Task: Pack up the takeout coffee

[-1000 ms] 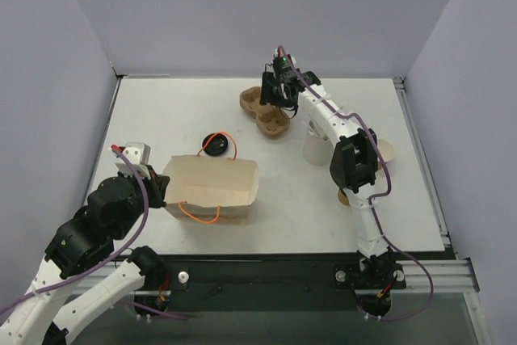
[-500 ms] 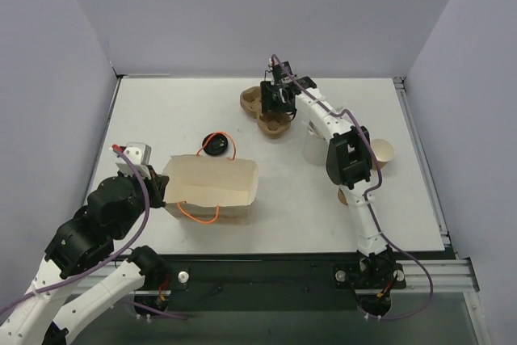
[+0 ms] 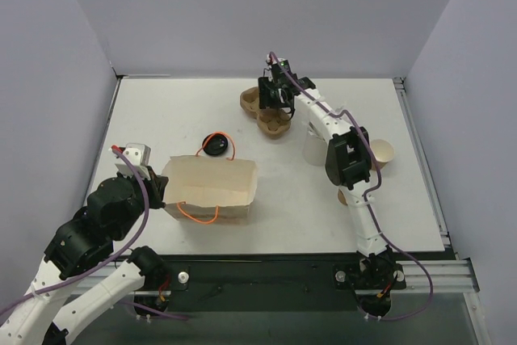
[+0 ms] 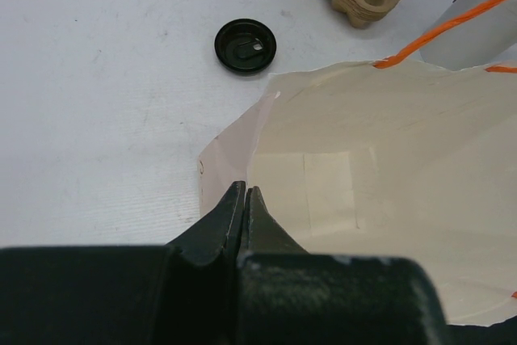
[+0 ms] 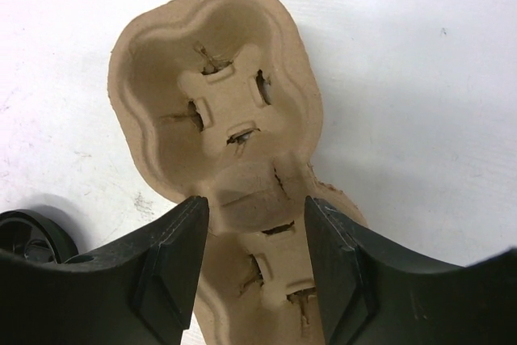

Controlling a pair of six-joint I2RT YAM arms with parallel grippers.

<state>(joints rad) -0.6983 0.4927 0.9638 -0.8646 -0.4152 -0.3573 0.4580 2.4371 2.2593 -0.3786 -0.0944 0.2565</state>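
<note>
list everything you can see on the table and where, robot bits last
paper bag: 1, cream with orange handles, near left, open
lid: 1, black, just behind the bag
cup carrier: 1, brown moulded, far centre
white cup: 1, white, right of centre, partly behind the right arm
takeout coffee cup: 1, kraft brown, right side
brown item: 1, mostly hidden under the right arm, cannot identify
table: 1, white
left arm: black and white, jaws shut on the bag's left edge
right arm: black and white, jaws open astride the carrier's middle
</note>
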